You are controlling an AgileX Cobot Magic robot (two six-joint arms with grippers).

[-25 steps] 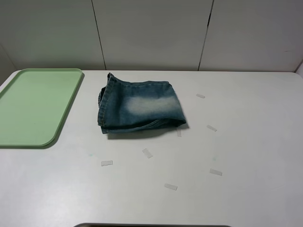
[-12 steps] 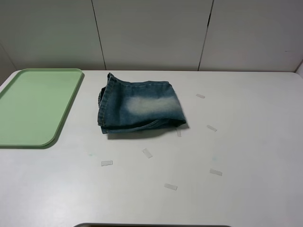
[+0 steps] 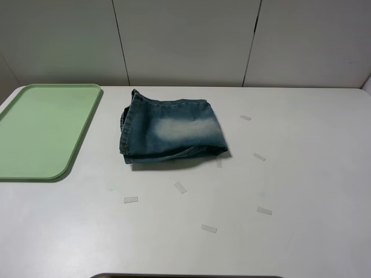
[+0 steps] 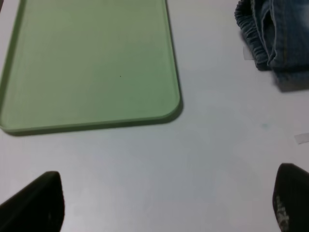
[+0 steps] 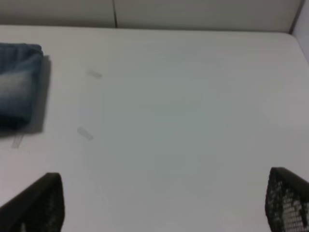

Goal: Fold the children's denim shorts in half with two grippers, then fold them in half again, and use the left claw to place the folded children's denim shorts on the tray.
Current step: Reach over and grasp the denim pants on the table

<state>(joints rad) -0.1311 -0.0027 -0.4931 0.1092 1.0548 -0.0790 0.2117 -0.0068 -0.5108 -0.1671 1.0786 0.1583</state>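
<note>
One pair of shorts (image 3: 171,130), one tray (image 3: 40,130), seven tape strips (image 3: 180,187), one table (image 3: 301,174); two grippers: left gripper (image 4: 169,198), right gripper (image 5: 164,195).

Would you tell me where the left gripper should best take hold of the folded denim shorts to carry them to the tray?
I would pinch the gathered waistband edge of the denim shorts, coming from the side facing the tray. The layers look stacked there in one thick bundle, so one pinch probably catches them all.
</note>
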